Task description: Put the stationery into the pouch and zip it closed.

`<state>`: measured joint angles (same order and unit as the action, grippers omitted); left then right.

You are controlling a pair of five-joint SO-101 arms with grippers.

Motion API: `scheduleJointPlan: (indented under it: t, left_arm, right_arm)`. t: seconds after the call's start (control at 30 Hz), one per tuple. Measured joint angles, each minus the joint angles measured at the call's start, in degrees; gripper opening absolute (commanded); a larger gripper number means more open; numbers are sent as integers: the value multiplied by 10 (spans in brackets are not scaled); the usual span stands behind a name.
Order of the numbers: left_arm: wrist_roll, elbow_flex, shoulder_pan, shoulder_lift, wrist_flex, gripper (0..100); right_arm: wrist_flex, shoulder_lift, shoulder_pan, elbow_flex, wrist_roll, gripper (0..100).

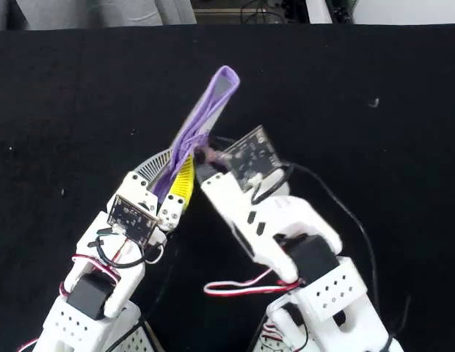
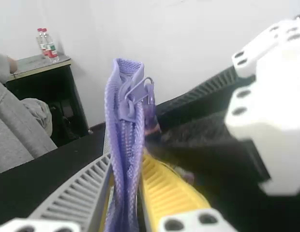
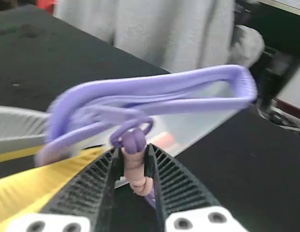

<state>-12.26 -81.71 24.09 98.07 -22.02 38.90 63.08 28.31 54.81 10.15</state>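
Observation:
A purple pouch (image 1: pixel 210 106) with a clear side is held on edge above the black table, zipper seam up. My left gripper (image 1: pixel 172 174), with one grey and one yellow finger, is shut on its near end (image 2: pixel 123 159). My right gripper (image 1: pixel 205 157) comes in from the other side. Its black fingers (image 3: pixel 99 183) are shut on the pinkish zipper pull tab (image 3: pixel 134 166), below the purple slider ring (image 3: pixel 133 133). In the left wrist view the zipper slider (image 2: pixel 144 93) sits near my left gripper's fingers. A pale pink shape (image 3: pixel 165 140) shows through the clear side.
The black table (image 1: pixel 374 110) spreads around both arms. Red and white cables (image 1: pixel 235 287) loop near the arm bases. A person in grey clothing (image 3: pixel 164 34) sits beyond the far edge. Bottles (image 2: pixel 47 43) stand on a side table.

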Motion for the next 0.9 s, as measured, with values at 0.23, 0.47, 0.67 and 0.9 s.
scheduleJointPlan:
  t: [0.23,0.47,0.67,0.9]
  left_arm:
    - [0,1,4,0,6,28]
    - [0,2,6,0,6,28]
    - [-20,2,7,0,10,28]
    - [-23,3,7,4,18,28]
  right_arm:
    - [67,-1,-47,-88,22,11]
    - [101,-1,-52,-150,94,11]
    - [102,-13,-83,-181,130,11]
    - [103,-138,-139,-267,132,11]
